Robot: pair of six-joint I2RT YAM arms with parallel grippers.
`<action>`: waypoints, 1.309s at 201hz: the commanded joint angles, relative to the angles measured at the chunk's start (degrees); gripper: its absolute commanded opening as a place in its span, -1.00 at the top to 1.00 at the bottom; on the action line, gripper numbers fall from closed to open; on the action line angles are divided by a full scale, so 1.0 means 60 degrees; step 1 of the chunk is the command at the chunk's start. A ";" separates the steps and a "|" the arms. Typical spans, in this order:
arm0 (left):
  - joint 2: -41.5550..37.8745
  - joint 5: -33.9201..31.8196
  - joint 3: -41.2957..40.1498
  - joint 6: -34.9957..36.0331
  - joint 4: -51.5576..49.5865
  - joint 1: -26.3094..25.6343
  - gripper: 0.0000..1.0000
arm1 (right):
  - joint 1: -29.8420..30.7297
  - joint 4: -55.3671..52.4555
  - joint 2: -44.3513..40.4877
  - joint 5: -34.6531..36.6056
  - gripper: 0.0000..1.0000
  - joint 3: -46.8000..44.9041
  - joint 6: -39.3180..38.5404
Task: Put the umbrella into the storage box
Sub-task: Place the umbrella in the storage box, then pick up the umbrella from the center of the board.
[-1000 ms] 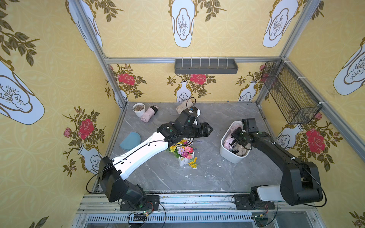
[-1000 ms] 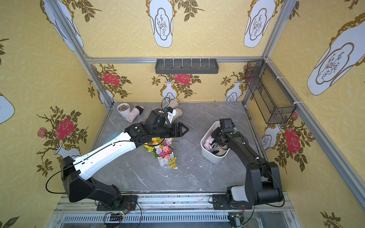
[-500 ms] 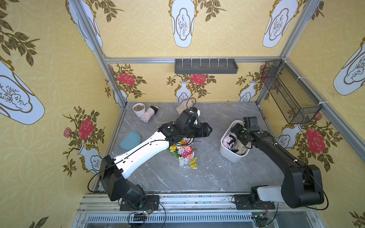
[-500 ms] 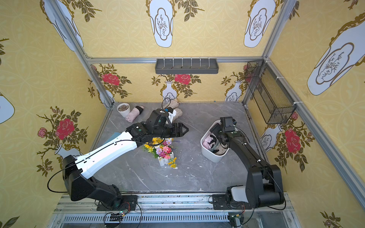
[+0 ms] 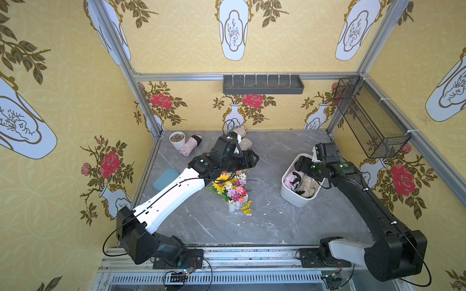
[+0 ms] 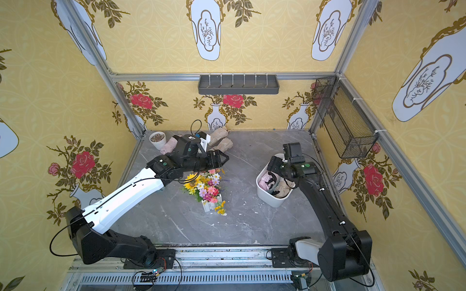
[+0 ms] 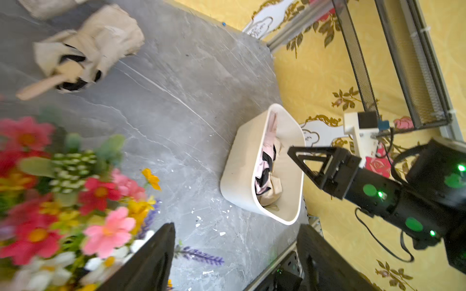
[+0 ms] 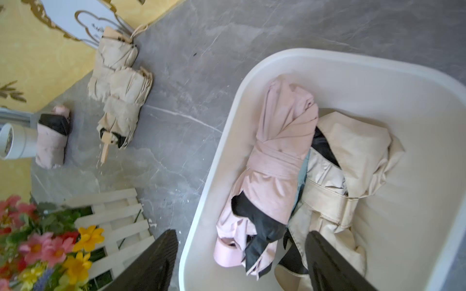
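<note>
You are looking down on a grey marble table (image 5: 277,226). At far left lies a teal pad (image 5: 165,179); behind it stands a small white pot (image 5: 177,140) with a folded pink umbrella (image 5: 190,148) just beside it. Your left gripper (image 7: 237,225) hovers over the table beside the flower bouquet (image 5: 232,186), jaws spread wide and empty. Two beige umbrellas (image 5: 243,141) lie near the back wall. Further right stands the white storage box (image 5: 293,199), holding a second pink umbrella (image 8: 280,161) and a cream umbrella (image 8: 353,176) side by side. Your right gripper (image 8: 240,231) hangs over the box's far end, jaws wide apart, gripping nothing. A black wire basket (image 5: 370,121) hangs on the right wall.
</note>
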 commanded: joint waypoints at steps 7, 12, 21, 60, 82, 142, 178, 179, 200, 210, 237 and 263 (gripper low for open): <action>-0.0171 -0.0205 0.0173 0.0723 -0.0559 0.1061 -0.63 | 0.0248 -0.0438 0.0043 -0.0753 -0.66 0.0259 -0.1317; -0.0175 -0.0201 0.0200 0.0854 -0.0640 0.1319 -0.62 | 0.0305 -0.0467 0.0104 -0.0820 -0.66 0.0342 -0.1400; -0.0133 -0.0146 0.0274 0.1074 -0.0794 0.1820 -0.62 | 0.0402 -0.0526 0.0225 -0.0867 -0.66 0.0474 -0.1488; 0.0681 -0.0584 0.0982 0.2749 -0.1499 0.3644 -0.67 | 0.0955 -0.0632 0.0972 -0.0961 -0.67 0.1273 -0.1643; 0.1625 -0.0515 0.1715 0.3493 -0.1760 0.4502 -0.68 | 0.1374 -0.0659 0.1388 -0.0890 -0.70 0.1686 -0.1669; 0.5167 -0.1203 0.5117 0.5393 -0.2992 0.5174 -0.65 | 0.2105 -0.0256 0.1968 -0.0771 -0.72 0.1935 -0.1611; 0.6370 -0.1813 0.6261 0.6211 -0.2974 0.5383 -0.63 | 0.2123 -0.0153 0.2192 -0.0866 -0.73 0.1979 -0.1625; 0.6382 -0.1837 0.6274 0.6244 -0.2957 0.5391 -0.63 | 0.2130 -0.0151 0.2197 -0.0878 -0.73 0.1976 -0.1625; 0.6902 -0.2442 0.6513 0.6808 -0.2721 0.5429 -0.65 | 0.2162 -0.0070 0.2247 -0.0990 -0.73 0.1890 -0.1631; 0.7201 -0.2756 0.6676 0.7036 -0.2719 0.5464 -0.66 | 0.2176 0.0006 0.2247 -0.0999 -0.73 0.1821 -0.1627; 0.7799 -0.3428 0.6788 0.7463 -0.2500 0.5598 -0.65 | 0.2180 0.0226 0.2276 -0.1052 -0.73 0.1596 -0.1584; 0.8389 -0.3595 0.7259 0.7309 -0.2496 0.5976 -0.62 | 0.2192 0.0449 0.2362 -0.1205 -0.73 0.1432 -0.1462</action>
